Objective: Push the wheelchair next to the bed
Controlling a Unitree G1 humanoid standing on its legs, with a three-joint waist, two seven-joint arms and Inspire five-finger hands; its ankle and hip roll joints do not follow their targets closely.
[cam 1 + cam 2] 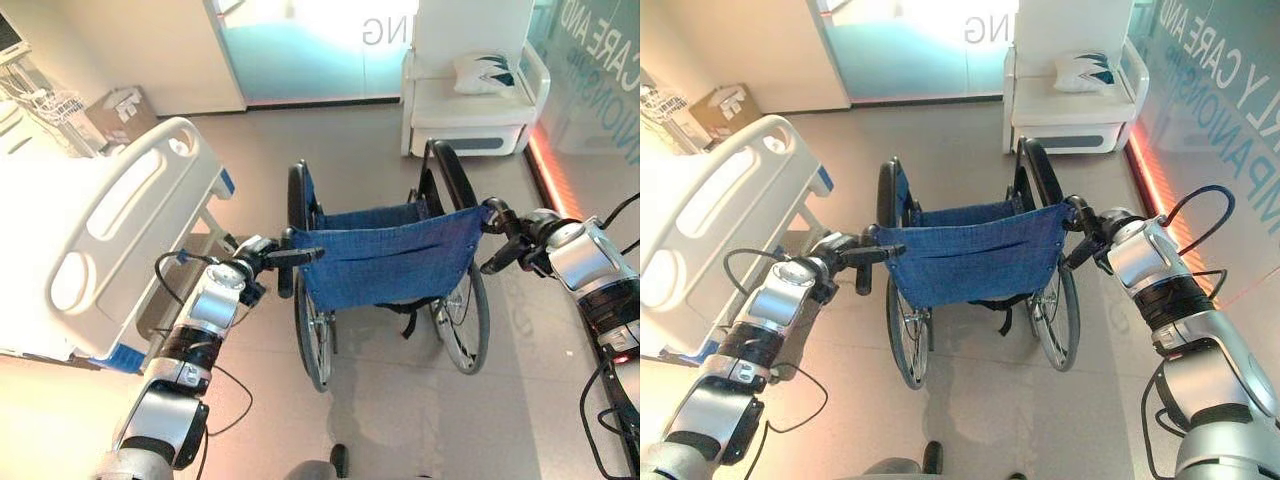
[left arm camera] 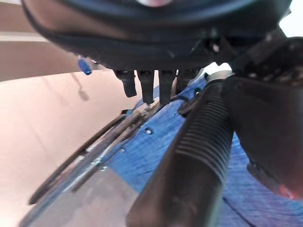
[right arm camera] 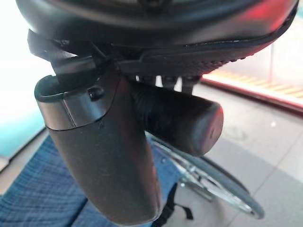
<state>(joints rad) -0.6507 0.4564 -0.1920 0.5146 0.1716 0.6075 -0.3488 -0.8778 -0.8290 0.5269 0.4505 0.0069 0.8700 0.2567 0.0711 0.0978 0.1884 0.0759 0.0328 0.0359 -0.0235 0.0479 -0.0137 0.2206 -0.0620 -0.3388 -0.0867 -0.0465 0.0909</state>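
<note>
The left hand has its fingers spread beside the ribbed black left push handle, with the thumb on the other side of the grip, so the hand is open around that handle. The right hand likewise is open round the right push handle: its thumb lies across the front of the dark grip and the fingers are spread behind it.

Both handles belong to the wheelchair, which stands at the middle of the head views with its back toward the robot. Its blue fabric backrest stretches between the two handles, and the large spoked wheels sit below at about 6 o'clock from the backrest, resting on the pale tiled floor.

The bed, white with a moulded side rail, lies at 9 o'clock from the wheelchair, near it but apart, with a strip of floor between. A cardboard box sits at 11 o'clock, beyond the bed. At 1 o'clock, well apart from the wheelchair, stands a white armchair carrying a cushion on its seat, in front of a glass wall.
</note>
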